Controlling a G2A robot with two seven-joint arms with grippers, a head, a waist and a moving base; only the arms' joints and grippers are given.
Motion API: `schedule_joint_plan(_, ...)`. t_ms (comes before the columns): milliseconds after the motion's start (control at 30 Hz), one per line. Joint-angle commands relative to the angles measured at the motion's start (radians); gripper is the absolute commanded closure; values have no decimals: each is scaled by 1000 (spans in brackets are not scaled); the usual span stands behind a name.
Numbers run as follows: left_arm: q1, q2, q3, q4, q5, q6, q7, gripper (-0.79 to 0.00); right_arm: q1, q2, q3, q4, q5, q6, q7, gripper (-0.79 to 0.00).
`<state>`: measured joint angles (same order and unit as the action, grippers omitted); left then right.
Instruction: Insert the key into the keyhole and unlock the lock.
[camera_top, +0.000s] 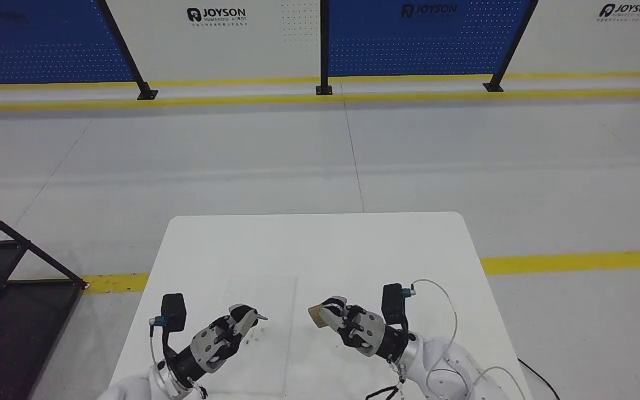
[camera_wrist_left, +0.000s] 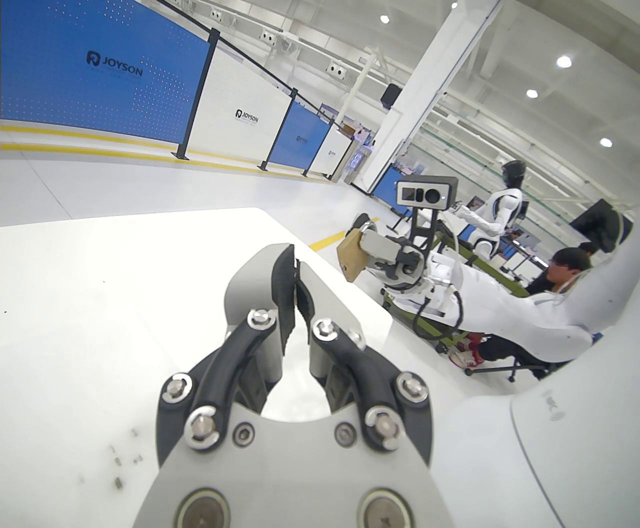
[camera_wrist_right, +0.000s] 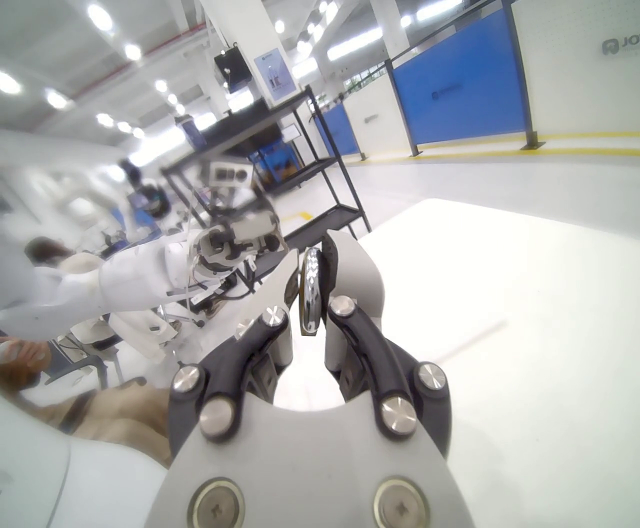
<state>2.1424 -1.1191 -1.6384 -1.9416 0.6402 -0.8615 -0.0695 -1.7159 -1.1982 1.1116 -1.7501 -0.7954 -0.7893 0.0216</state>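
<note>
In the top view both arms hover over the near part of the white table (camera_top: 320, 245). My left gripper (camera_top: 248, 318) is shut, and the thin key (camera_top: 261, 317) sticks out of its tip toward the other arm. In the left wrist view the pads (camera_wrist_left: 285, 280) press together and hide the key. My right gripper (camera_top: 332, 310) is shut on the brass padlock (camera_top: 317, 317), held above the table with its body facing the key. The padlock (camera_wrist_left: 350, 257) is tan in the left wrist view; its shiny metal edge (camera_wrist_right: 310, 290) sits between the right fingers. A short gap separates key and padlock.
Small dark specks (camera_top: 248, 338) mark the table under the left gripper. A thin cable (camera_top: 440, 300) loops from the right wrist over the table's right side. A black rack (camera_top: 30, 270) stands off the table's left edge. The far half of the table is bare.
</note>
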Motion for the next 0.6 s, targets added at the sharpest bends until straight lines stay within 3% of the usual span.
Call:
schedule_joint_plan(0, -6, -1, 1, -6, -9, 13, 13, 0, 0, 0, 0, 0, 0, 0, 0, 0)
schedule_joint_plan(200, -9, -20, 108, -9, -101, -3, 187, 0, 10, -12, -42, 44, 85, -33, -129, 0)
schedule_joint_plan(400, -11, -46, 224, 28, -149, -68, 385, 0, 39, -48, -138, 112, 151, -110, -380, 0)
schedule_joint_plan(567, -44, -75, 326, 77, -108, -99, 554, 0, 86, -91, -234, 183, 113, -183, -580, 0)
